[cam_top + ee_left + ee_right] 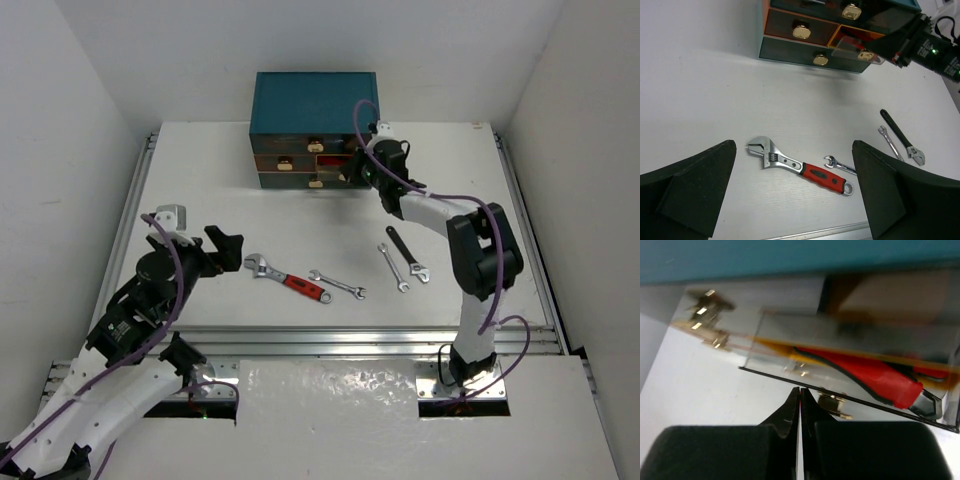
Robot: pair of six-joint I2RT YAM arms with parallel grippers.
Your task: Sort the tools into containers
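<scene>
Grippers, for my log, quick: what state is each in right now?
Left gripper: open, empty.
Right gripper: shut, nothing held, at the open drawer.

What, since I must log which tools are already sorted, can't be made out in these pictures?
- Right wrist view: blur smears the open drawer; the red-handled tool inside can't be identified.
- Top view: the right gripper covers that drawer.
- Left wrist view: a finger of the left gripper hides one end of the small spanner; the closed drawers hide any contents behind their fronts.
</scene>
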